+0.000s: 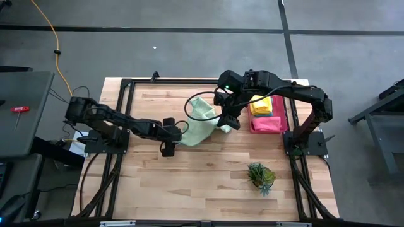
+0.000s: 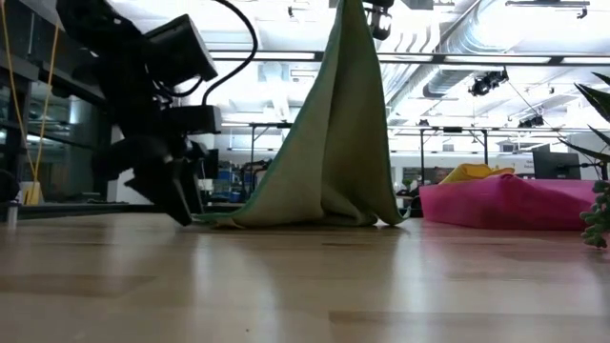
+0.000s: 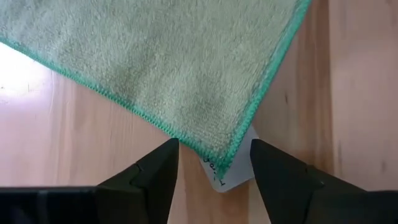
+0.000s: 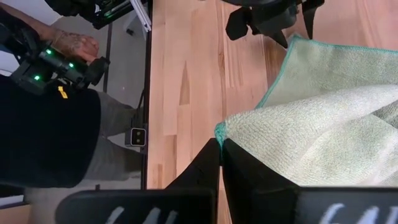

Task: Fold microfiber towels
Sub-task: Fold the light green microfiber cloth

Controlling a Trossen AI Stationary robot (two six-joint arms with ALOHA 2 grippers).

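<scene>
A pale green microfiber towel (image 1: 197, 124) hangs like a tent in the low view (image 2: 334, 143), its lower edge spread on the wooden table. My right gripper (image 4: 220, 155) is raised above the table's middle (image 1: 228, 121) and is shut on the towel's top corner. My left gripper (image 3: 214, 171) is low over the table at the towel's left end (image 1: 169, 142). It is open, and its fingers stand on either side of a towel corner (image 3: 219, 155) that lies flat and bears a white label, without touching it. My right gripper pinches one corner of the towel (image 4: 219, 132), at its teal-stitched edge, between its two shut fingers. The fingers slant downward. The towel hangs below them, slack, and its bottom edge (image 2: 305, 221) lies on the table.
A pink tray (image 1: 270, 124) holding a yellow towel (image 1: 262, 104) stands at the far right. A small spiky green plant (image 1: 261, 175) sits near the front right. A person (image 4: 43, 118) stands beyond the table's edge. Bare wood lies along the near side (image 1: 189, 183).
</scene>
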